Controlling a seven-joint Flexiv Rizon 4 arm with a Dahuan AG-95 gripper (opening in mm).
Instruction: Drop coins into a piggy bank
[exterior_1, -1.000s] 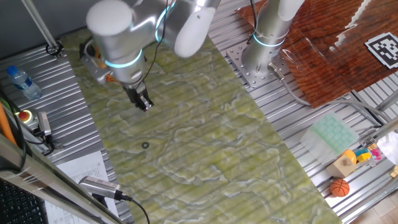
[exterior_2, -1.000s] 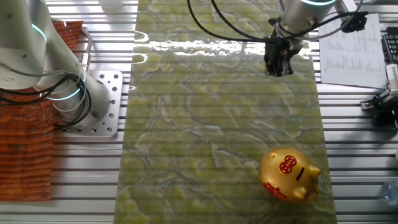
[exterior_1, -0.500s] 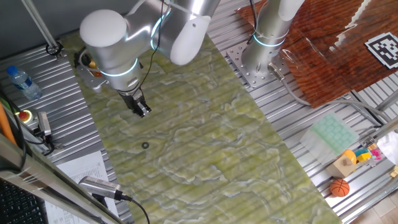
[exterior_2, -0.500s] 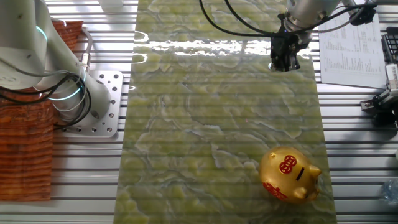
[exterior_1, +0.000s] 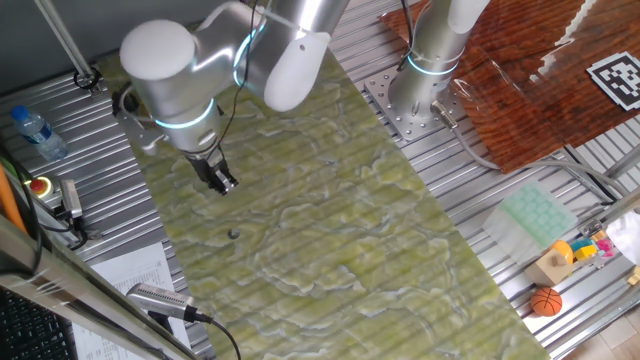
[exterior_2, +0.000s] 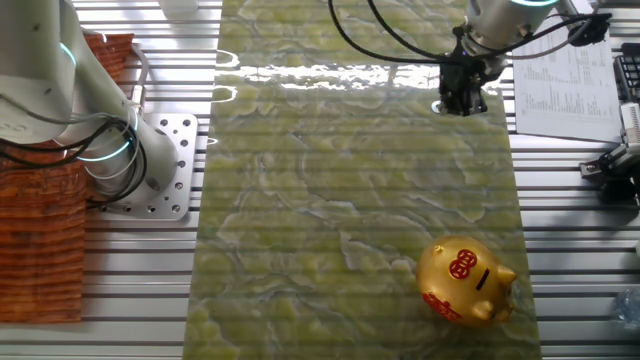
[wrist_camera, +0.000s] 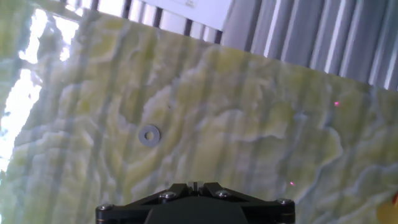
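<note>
The coin is a tiny dark grey disc lying flat on the green marbled mat. In the hand view it looks like a small grey ring, ahead of the fingers and a little left. The gold piggy bank with red markings stands on the mat's near right part in the other fixed view, far from the gripper. In one fixed view the arm hides it. My gripper hangs above the mat, short of the coin, jaws shut with nothing between them; it also shows in the other fixed view and the hand view.
A second arm's base stands beside the mat. A water bottle, a red button and printed papers lie on the ribbed table at the mat's left. A green tray and an orange basketball sit far right.
The gripper has moved steadily towards the mat's edge by the papers, away from the piggy bank, staying shut. The coin and the piggy bank have not moved.
</note>
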